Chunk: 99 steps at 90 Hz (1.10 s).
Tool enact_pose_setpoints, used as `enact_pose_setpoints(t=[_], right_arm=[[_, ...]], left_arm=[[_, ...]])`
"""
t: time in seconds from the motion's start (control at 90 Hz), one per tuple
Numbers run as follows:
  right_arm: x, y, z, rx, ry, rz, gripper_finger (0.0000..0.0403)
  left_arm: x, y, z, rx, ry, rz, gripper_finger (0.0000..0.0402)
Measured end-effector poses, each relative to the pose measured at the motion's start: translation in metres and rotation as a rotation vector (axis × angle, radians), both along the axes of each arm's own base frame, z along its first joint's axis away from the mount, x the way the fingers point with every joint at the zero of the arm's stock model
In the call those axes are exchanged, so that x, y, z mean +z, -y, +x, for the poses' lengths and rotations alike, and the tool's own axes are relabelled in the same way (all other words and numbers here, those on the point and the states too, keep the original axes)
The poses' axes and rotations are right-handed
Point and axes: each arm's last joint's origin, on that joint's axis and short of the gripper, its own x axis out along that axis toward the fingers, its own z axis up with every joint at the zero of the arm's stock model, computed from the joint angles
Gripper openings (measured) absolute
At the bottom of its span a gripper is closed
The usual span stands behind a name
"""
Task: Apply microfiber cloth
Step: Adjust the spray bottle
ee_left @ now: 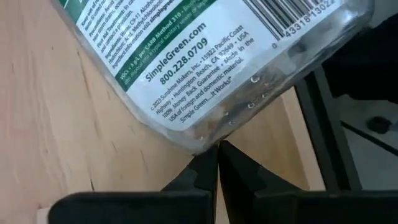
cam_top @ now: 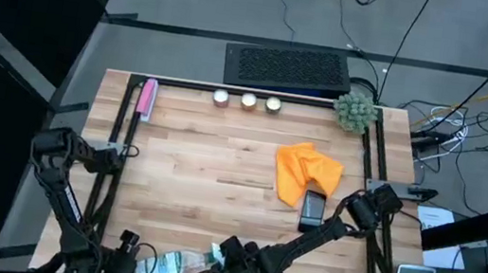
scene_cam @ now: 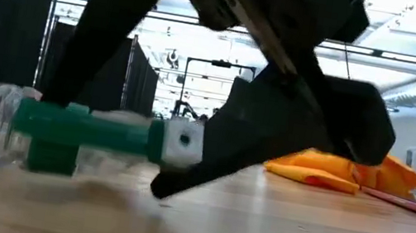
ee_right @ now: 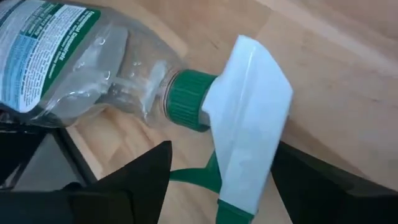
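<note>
Light wood tabletop (cam_top: 222,153); dark curtains behind. Microfiber cloth (cam_top: 304,172) lies crumpled beside phone (cam_top: 313,206). Right gripper (ee_right: 217,180), fingers spread, straddles spray bottle (ee_right: 93,68) trigger head. Left gripper (ee_left: 217,163), fingers pressed together, touches bottle base, label cropped.

Table centre is bare wood, open to approach. Near edge is crowded: spray bottle (cam_top: 170,271) lying flat, both arms around it. Black smartphone (cam_top: 312,207) touches the microfiber cloth (cam_top: 306,171) on its near side.
</note>
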Motion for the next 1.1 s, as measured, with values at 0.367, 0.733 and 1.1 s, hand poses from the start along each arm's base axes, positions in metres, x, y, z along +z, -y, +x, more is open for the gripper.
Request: enact_pose_setpoints(t=[0.367, 0.733, 1.1], right_arm=[[0.061, 0.000, 0.008, 0.061, 0.029, -0.113, 0.0247], [0.135, 0.030, 0.026, 0.093, 0.116, -0.265, 0.0247], [0.150, 0.052, 0.039, 0.181, 0.174, -0.325, 0.0247]], left_arm=[[0.002, 0.001, 0.001, -0.036, 0.017, 0.017, 0.0000], [0.018, -0.011, 0.034, -0.027, 0.108, 0.060, 0.0000], [0.037, -0.043, 0.074, 0.043, 0.200, 0.116, 0.0000]])
